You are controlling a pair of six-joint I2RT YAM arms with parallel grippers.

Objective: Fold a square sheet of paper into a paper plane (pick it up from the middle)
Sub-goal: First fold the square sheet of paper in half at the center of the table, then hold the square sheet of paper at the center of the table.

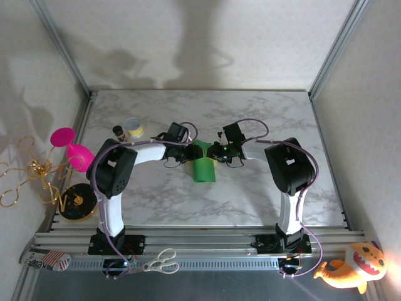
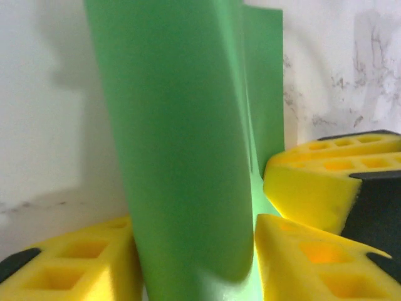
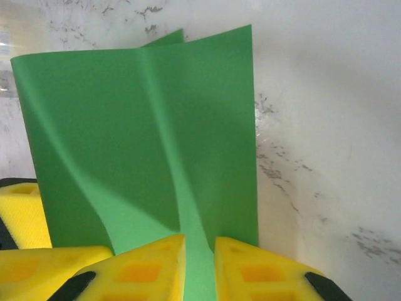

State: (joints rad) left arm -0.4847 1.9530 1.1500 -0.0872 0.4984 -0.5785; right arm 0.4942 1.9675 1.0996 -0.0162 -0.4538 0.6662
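- right gripper (image 3: pixel 199 243): jaws almost together, pinching a narrow strip of the square sheet of paper (image 3: pixel 144 144) between its yellow pads (image 3: pixel 147 266). I call that a hold.
- left gripper (image 2: pixel 194 241): jaws stand apart. A rounded fold of the paper bulges in the gap and brushes both pads (image 2: pixel 81 263) but isn't pressed flat, so I read it as loose, not clamped.
- one right-gripper pad sits at the right of the left wrist view, just beside the paper. A left-gripper pad sits at the left edge of the right wrist view.
- paper itself: bright green, doubled over, with a soft crease along its length. A second layer peeks out at the far edge in the right wrist view.
- top camera: both grippers meet tip to tip mid-counter with the paper between them. It runs toward the near edge as a narrow rectangle, and I can't tell if its free end touches the counter (image 1: pixel 250 194).
- counter surface is a white marble pattern.
- behind and left of the left gripper: small round tin (image 1: pixel 133 128), with a dark little bottle (image 1: pixel 118 132) just beside it.
- off the counter's left side: two pink discs (image 1: pixel 62 136), gold wire loops (image 1: pixel 25 172). On the counter's near left corner: black round disc (image 1: pixel 75 200).
- near rail: scissors (image 1: pixel 161 262).
- near right corner: orange plush toy (image 1: pixel 351 269).
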